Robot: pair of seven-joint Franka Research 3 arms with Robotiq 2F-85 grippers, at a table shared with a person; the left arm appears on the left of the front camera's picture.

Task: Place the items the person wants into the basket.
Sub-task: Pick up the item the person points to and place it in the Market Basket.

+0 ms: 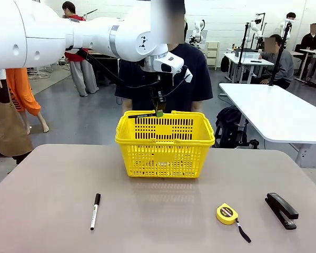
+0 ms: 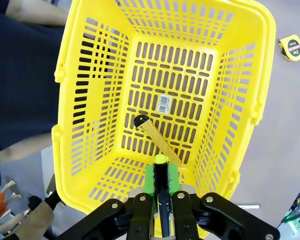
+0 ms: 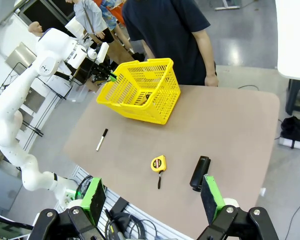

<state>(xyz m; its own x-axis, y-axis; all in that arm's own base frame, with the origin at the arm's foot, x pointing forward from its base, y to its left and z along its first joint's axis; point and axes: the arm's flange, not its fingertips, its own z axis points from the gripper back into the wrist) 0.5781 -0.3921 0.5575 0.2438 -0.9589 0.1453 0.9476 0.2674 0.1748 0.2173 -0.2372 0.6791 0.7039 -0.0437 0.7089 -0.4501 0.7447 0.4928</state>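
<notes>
Our left gripper [image 2: 161, 175] is pinching a slim black yellow-green-tipped pen [image 2: 161, 160], a long yellow utility knife [image 2: 157, 142] lying at its twelve o'clock. Our right gripper [image 3: 152, 192] is gaping; a round yellow tape measure [image 2: 291, 47] is showing "2m".

tape measure [image 2: 291, 47], upper right of left wrist view: marking looks like "2m" | basket [image 2: 92, 105] floor, centre: white barcode sticker [image 2: 163, 104], digits too small | marker [image 1: 95, 211], front view lower left: print illegible
</notes>
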